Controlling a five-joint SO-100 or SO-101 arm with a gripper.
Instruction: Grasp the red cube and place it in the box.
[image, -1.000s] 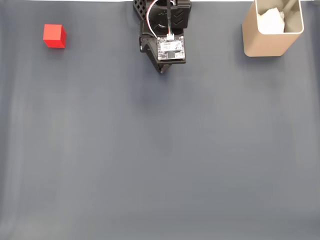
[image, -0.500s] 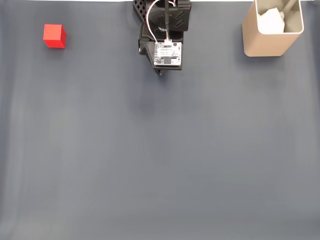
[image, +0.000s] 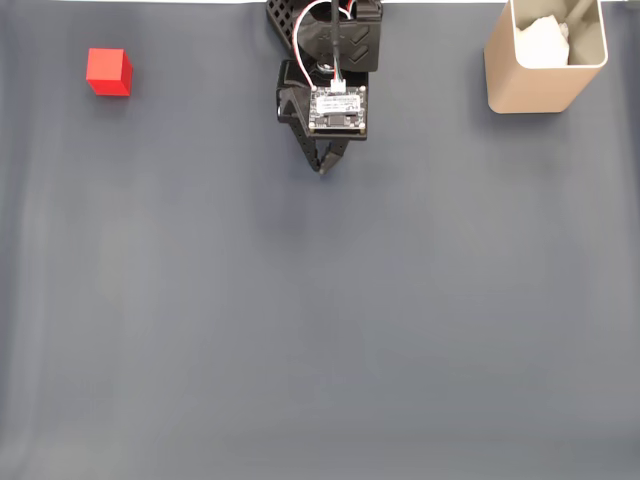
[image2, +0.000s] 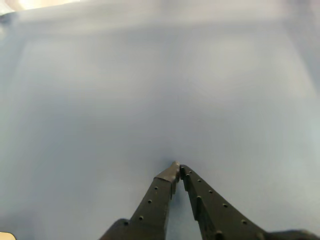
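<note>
Fixed view: small bright red cube (image: 108, 72) far left on grey mat (image: 320, 320), tall tan box (image: 546, 58) far right, both well apart from black two-finger gripper (image: 322, 170). Wrist view: gripper (image2: 177, 169) tips pressed together, holding nothing. Risk, as judged: reaching sideways with tips together, knocking cube away. Versus half a second earlier: fingers extended further down the mat.

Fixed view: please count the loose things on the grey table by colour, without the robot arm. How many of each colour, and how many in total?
Red: 1, the red cube, near the left edge.
Tan: 1, the box, at the top right.
White: 1, a crumpled white lump inside the box.
Total: 3.
</note>
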